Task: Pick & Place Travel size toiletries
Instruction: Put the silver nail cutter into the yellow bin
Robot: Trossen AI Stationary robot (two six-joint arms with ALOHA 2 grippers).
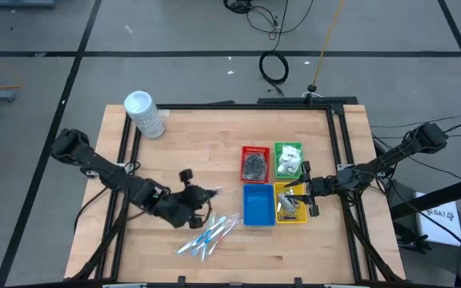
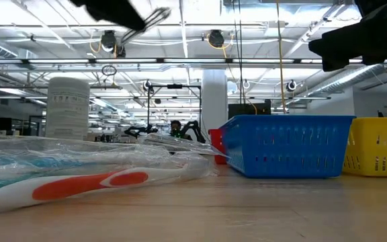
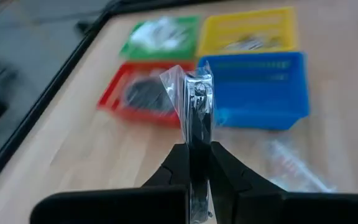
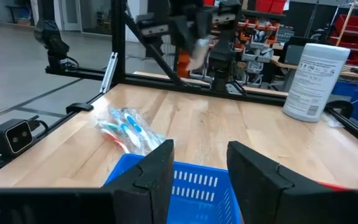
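Observation:
My left gripper (image 1: 197, 197) hangs above the table's near middle, shut on a slim dark toiletry in a clear wrapper (image 3: 197, 102). Below it and nearer the front edge lies a pile of clear-wrapped blue-and-white sticks (image 1: 207, 233), one with an orange-and-white handle (image 2: 79, 185), flat on the wood. To the right stand four trays: red (image 1: 254, 163) with dark bundles, green (image 1: 288, 160) with white packets, blue (image 1: 258, 205), and yellow (image 1: 290, 203) with slim items. My right gripper (image 4: 199, 167) is open by the yellow and blue trays, nothing between its fingers. My left gripper pinches the wrapped toiletry between its two fingers (image 3: 229, 171), at the item's near part (image 3: 197, 155). The rest of it sticks out past the fingertips toward the trays, with loose wrapper (image 3: 176, 78) at its free end. It is lifted clear of the table.
A tall white tub (image 1: 145, 114) stands at the table's far left corner. A black frame rail (image 1: 238, 106) runs around the tabletop. Bare wood lies between the tub and the trays.

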